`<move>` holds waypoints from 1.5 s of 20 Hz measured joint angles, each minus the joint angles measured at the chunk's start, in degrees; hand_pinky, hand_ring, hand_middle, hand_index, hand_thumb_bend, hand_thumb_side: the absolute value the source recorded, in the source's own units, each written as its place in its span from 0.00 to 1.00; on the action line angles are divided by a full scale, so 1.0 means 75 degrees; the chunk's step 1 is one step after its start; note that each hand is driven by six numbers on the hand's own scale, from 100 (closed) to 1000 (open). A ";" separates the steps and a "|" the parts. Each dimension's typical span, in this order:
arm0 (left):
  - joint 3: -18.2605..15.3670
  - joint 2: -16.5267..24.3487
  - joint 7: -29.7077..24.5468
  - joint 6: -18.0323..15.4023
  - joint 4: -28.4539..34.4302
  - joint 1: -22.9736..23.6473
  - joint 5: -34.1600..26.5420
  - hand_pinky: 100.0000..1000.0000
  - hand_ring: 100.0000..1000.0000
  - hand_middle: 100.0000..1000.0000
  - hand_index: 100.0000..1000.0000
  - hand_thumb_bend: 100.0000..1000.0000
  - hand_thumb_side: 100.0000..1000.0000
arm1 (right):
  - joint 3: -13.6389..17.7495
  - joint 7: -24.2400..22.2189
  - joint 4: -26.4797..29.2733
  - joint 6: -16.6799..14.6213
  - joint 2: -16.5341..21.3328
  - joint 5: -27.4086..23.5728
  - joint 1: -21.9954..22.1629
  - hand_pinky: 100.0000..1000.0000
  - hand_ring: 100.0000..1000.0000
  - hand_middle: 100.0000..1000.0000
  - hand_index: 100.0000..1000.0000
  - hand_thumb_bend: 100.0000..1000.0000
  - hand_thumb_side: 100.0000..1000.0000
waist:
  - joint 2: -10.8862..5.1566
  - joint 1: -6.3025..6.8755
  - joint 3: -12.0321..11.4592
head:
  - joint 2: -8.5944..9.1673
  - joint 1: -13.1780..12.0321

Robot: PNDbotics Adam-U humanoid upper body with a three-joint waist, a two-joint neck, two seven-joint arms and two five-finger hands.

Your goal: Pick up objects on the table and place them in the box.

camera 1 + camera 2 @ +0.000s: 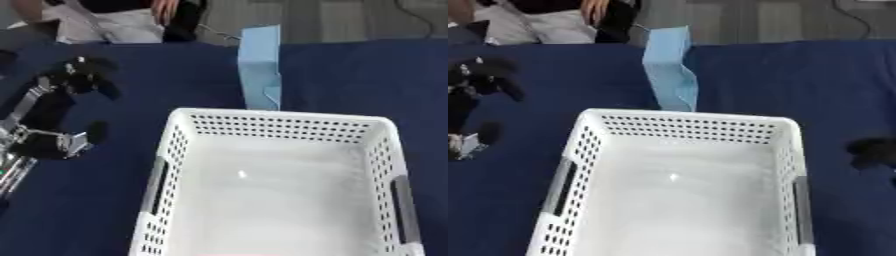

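Blue box [261,67] stands upright behind white basket [276,125]; left robot hand [74,75] curled, empty.

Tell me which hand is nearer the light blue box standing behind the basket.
Left. The left hand hangs over the cloth to the light blue box's left, level with it. The right hand shows only at the right edge, lower down beside the white basket.
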State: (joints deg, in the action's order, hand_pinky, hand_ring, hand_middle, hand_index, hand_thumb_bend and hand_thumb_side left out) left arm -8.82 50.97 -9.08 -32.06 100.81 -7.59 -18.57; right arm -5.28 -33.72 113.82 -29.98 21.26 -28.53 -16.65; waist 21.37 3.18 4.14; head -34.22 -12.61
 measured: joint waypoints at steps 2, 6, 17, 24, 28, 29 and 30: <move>0.0060 0.0157 -0.0063 0.0019 -0.0184 -0.0197 -0.0032 0.61 0.66 0.79 0.84 0.32 0.32 | -0.0003 0.0000 0.0000 0.0000 0.0001 -0.0003 -0.0002 0.76 0.64 0.66 0.00 0.00 0.83 | 0.0000 0.0018 0.0003 | 0.0000 0.0000; 0.0209 0.0431 -0.0288 0.0023 -0.0510 -0.0678 -0.0222 0.64 0.69 0.81 0.85 0.33 0.32 | -0.0035 -0.0001 0.0000 0.0001 0.0003 -0.0005 -0.0002 0.76 0.64 0.66 0.00 0.00 0.83 | 0.0000 0.0026 0.0018 | -0.0003 -0.0001; 0.0834 0.0662 -0.1222 0.0314 -0.1656 -0.2220 -0.0981 0.66 0.68 0.80 0.83 0.26 0.44 | -0.0097 -0.0002 0.0000 0.0002 0.0009 -0.0042 -0.0075 0.76 0.64 0.65 0.00 0.00 0.83 | -0.0001 0.0088 0.0148 | -0.0044 -0.0012; 0.1142 0.0392 -0.1866 0.0483 -0.2283 -0.2997 -0.1134 0.66 0.68 0.81 0.83 0.25 0.50 | -0.0142 -0.0006 0.0000 0.0006 0.0051 -0.0096 -0.0135 0.76 0.64 0.65 0.00 0.00 0.83 | -0.0001 0.0129 0.0211 | -0.0109 -0.0014; 0.1235 0.0067 -0.2101 0.0618 -0.2656 -0.3498 -0.1294 0.65 0.66 0.79 0.82 0.23 0.53 | -0.0166 -0.0009 0.0000 0.0009 0.0067 -0.0103 -0.0139 0.75 0.64 0.65 0.00 0.00 0.83 | -0.0001 0.0137 0.0240 | -0.0111 -0.0045; 0.1258 -0.0003 -0.2156 0.0648 -0.2740 -0.3593 -0.1354 0.65 0.66 0.79 0.82 0.22 0.55 | -0.0182 -0.0010 0.0000 0.0010 0.0067 -0.0105 -0.0143 0.75 0.64 0.65 0.00 0.00 0.83 | -0.0001 0.0142 0.0255 | -0.0112 -0.0056; 0.1289 -0.0067 -0.2219 0.0682 -0.2826 -0.3692 -0.1408 0.65 0.66 0.79 0.82 0.22 0.56 | -0.0187 -0.0011 0.0000 0.0011 0.0068 -0.0111 -0.0148 0.75 0.64 0.65 0.00 0.00 0.83 | -0.0001 0.0152 0.0279 | -0.0123 -0.0067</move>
State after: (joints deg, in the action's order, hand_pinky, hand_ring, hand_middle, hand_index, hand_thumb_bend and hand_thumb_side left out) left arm 0.86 50.47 -25.73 -26.95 79.61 -35.28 -29.13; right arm -6.69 -33.80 113.82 -29.90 21.77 -29.36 -17.76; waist 21.36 4.32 6.24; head -35.14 -13.11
